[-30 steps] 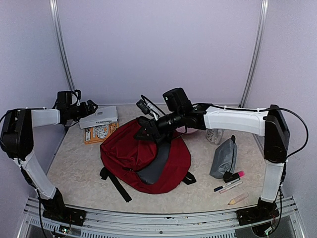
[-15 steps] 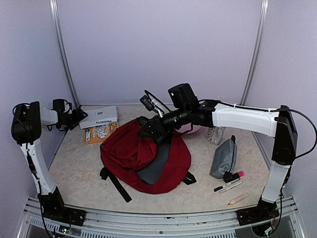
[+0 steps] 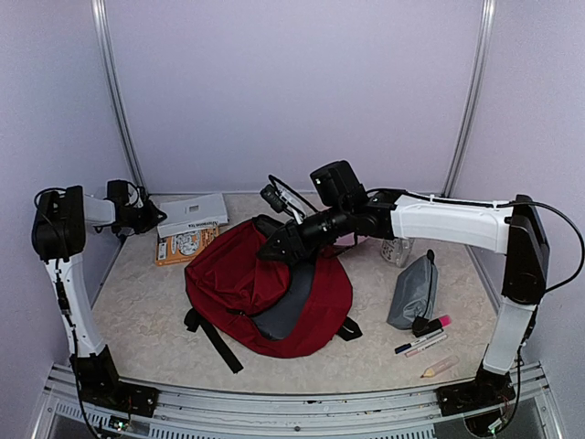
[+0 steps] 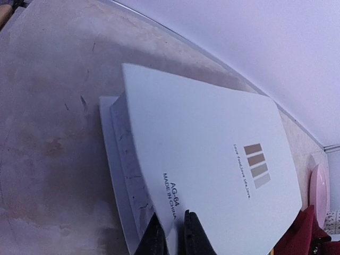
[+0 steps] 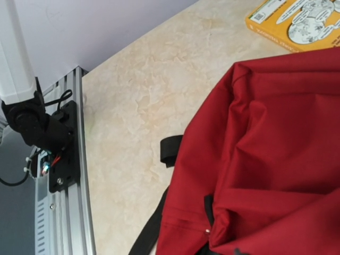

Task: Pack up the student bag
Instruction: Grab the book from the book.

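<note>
Beige marbled table (image 3: 137,320) carries everything you see from the top camera. On it the student bag (image 3: 238,283) lies flat near the centre. It is dark red, with black straps trailing toward 7 o'clock and a grey panel showing on its 4 o'clock side.

Your right arm reaches across from 3 o'clock, and the right claw (image 3: 274,249) sits at the bag's rim on the 12 o'clock side. The fingers are black against black trim, so you cannot tell if the claw, part open, is holding the fabric. Its wrist camera shows red cloth, a strap and bare table.

At 3 o'clock from the bag, apart from it, lies a grey pouch (image 3: 413,291). At 10 o'clock from the bag is a white book (image 3: 194,212), with an orange booklet (image 3: 183,245) just beside it on the 6 o'clock side. Your left claw (image 4: 174,229) is closed down on this book: the two fingers pinch the edge of the cover between them.

Toward 5 o'clock of the pouch lie a pink highlighter (image 3: 439,322) and a marker (image 3: 420,346), close together.
</note>
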### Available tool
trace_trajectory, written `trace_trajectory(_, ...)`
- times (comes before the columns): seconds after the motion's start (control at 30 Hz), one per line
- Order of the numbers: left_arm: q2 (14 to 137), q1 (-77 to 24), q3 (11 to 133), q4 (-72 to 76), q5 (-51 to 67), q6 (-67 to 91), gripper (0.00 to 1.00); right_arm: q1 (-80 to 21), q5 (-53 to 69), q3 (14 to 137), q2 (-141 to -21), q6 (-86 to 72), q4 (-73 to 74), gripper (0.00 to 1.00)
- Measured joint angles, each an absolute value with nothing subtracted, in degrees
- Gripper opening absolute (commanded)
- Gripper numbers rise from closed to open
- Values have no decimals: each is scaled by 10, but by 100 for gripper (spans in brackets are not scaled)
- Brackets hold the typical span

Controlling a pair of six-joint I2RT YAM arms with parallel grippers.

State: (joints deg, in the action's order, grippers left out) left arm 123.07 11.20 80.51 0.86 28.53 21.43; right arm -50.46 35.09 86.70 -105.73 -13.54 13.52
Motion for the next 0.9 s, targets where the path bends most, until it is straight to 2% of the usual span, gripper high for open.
trace_trajectory(0.23, 1229, 106, 808, 13, 316, 207, 0, -505, 346, 841, -1053, -136, 135, 58)
trace_trajectory(0.37, 1200, 90, 771, 21, 321, 206, 0, -505, 341, 834, -1045, -137, 135, 58)
trace_trajectory(0.5, 1117, 52, 715, 17, 293, 194, 0, -505, 340, 823, -1024, -142, 133, 59)
trace_trajectory(0.9, 823, -66, 689, -22, 148, 89, 0, -489, 342, 779, -938, -159, 77, 59)
